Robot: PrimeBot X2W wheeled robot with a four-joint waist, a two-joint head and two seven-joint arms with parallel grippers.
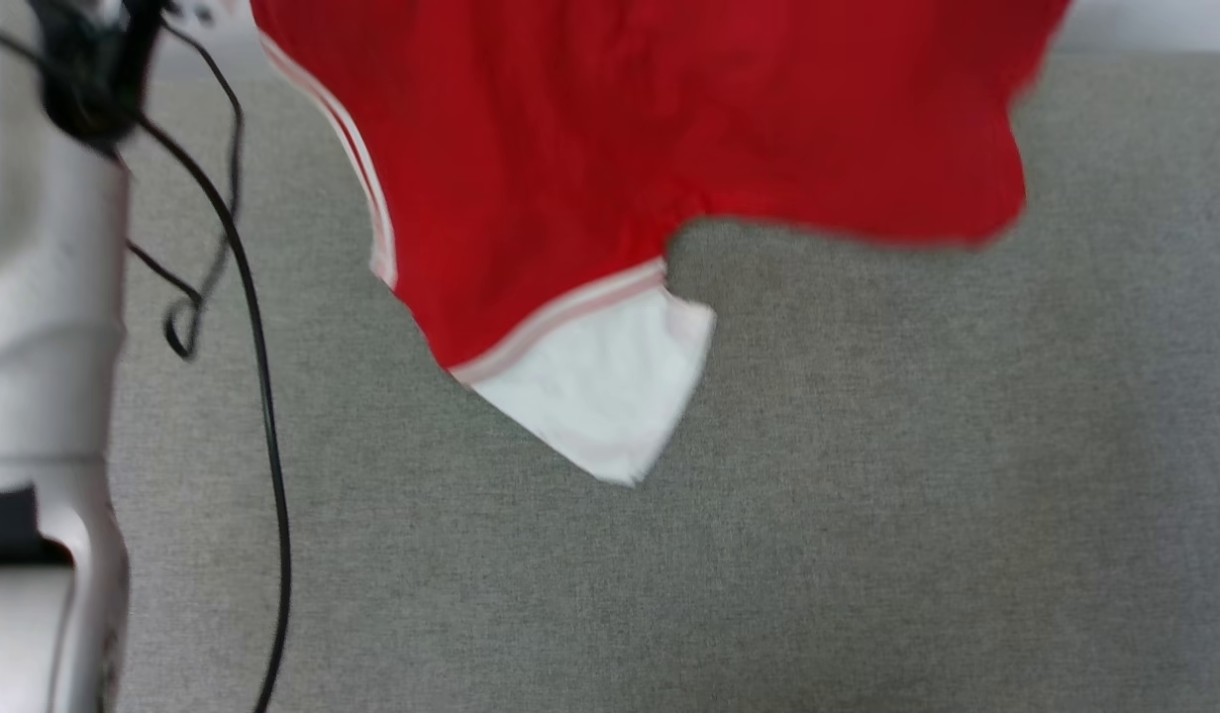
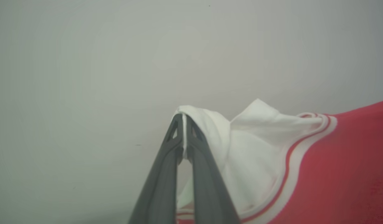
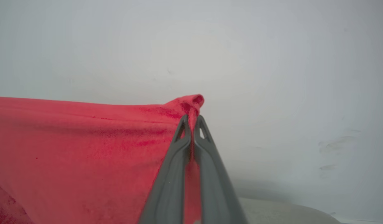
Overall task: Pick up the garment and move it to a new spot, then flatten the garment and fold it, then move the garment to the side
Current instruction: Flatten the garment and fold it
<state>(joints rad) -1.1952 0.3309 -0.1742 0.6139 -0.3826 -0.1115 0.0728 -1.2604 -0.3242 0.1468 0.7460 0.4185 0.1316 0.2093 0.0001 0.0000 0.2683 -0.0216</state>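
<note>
The garment [image 1: 610, 149], a bright red T-shirt, hangs in the air above the grey fabric surface [image 1: 818, 515], its upper part cut off by the top of the head view. One white sleeve [image 1: 605, 381] with striped trim dangles lowest. My left gripper [image 2: 183, 117] is shut on the edge of a white sleeve [image 2: 256, 137], with the red body [image 2: 350, 174] stretching off to the right. In the right wrist view my right gripper [image 3: 191, 119] is shut on a bunched red corner of the garment [image 3: 85, 149], which spreads out to the left.
A pale arm segment [image 1: 46, 297] with loose black cables [image 1: 244, 297] runs down the left side of the head view. A plain pale wall [image 2: 148, 62] stands behind both grippers. The grey surface extends wide below the hanging shirt.
</note>
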